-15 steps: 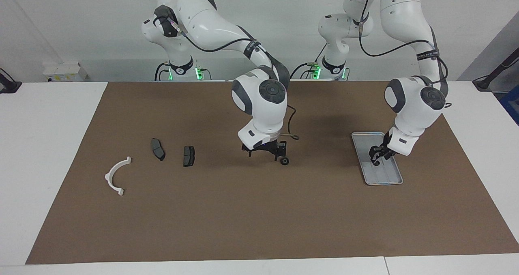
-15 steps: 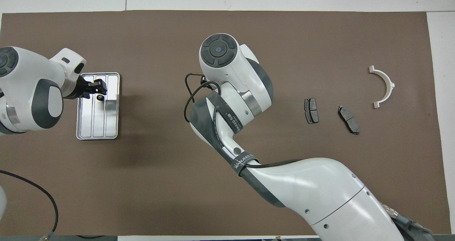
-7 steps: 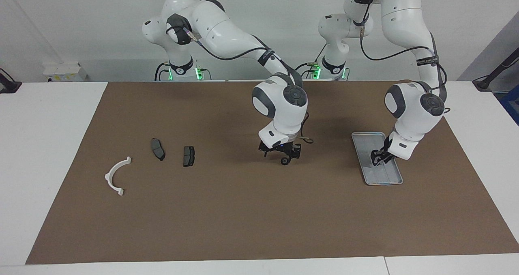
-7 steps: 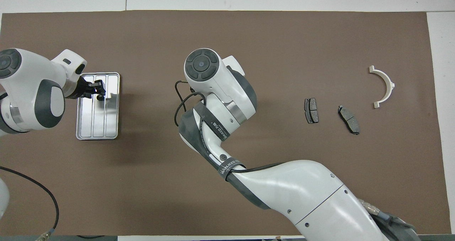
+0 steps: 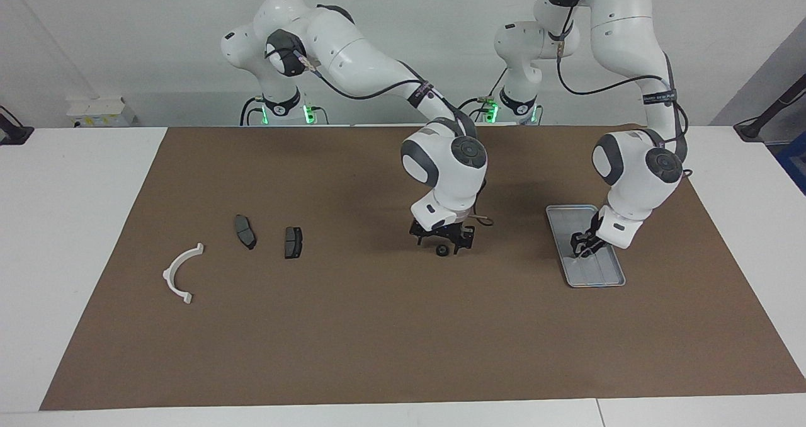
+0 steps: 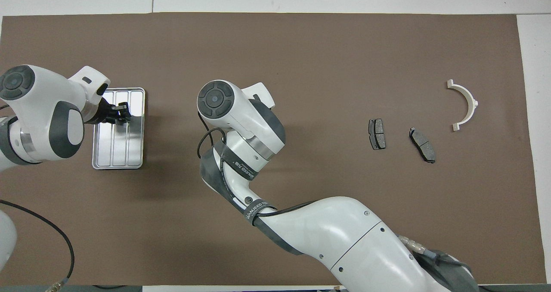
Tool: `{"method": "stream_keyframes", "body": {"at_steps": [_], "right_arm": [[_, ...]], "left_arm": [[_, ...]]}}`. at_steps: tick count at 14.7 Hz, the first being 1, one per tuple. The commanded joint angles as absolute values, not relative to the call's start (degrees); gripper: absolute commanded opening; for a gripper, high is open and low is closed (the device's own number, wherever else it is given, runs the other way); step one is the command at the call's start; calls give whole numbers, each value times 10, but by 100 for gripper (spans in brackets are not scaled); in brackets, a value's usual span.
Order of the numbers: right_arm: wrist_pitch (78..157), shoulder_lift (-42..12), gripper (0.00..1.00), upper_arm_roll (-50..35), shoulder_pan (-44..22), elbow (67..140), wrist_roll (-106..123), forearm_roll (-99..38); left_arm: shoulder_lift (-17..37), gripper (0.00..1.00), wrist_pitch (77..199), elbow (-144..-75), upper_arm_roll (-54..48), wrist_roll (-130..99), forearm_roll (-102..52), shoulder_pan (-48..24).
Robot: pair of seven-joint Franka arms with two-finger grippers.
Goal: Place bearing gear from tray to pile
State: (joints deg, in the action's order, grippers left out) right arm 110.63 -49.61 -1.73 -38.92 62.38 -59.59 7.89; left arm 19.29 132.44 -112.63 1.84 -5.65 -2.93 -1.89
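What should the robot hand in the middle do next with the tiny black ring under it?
Probably lower the open right gripper down around the small black ring-shaped bearing gear, then close. It hangs just over that gear, which lies on the brown mat, apart from the dark grey brake pads. The left gripper is down in the ridged silver metal tray.

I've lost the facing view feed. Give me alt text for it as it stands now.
Left hand is down in the metal tray at the left arm's end of the brown mat. Right hand hangs low over mid-mat, just above a small black gear. Two brake pads and a white bracket lie toward the right arm's end.
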Motion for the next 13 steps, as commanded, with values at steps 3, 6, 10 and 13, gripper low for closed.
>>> {"method": "stream_keyframes", "body": {"at_steps": [3, 6, 10, 13], "right_arm": [[1114, -516, 100, -17, -396, 605, -619, 107], [1121, -520, 99, -17, -398, 606, -629, 107], [1121, -525, 95, -18, -398, 606, -631, 107], [1121, -524, 87, -18, -398, 606, -633, 107]], "left_arm": [[185, 28, 1346, -1145, 18, -59, -26, -18], [185, 0, 1341, -1144, 18, -58, -26, -17], [181, 0, 1284, -1109, 18, -87, -26, -19], [148, 0, 1203, -1081, 18, -89, -27, -16]]}}
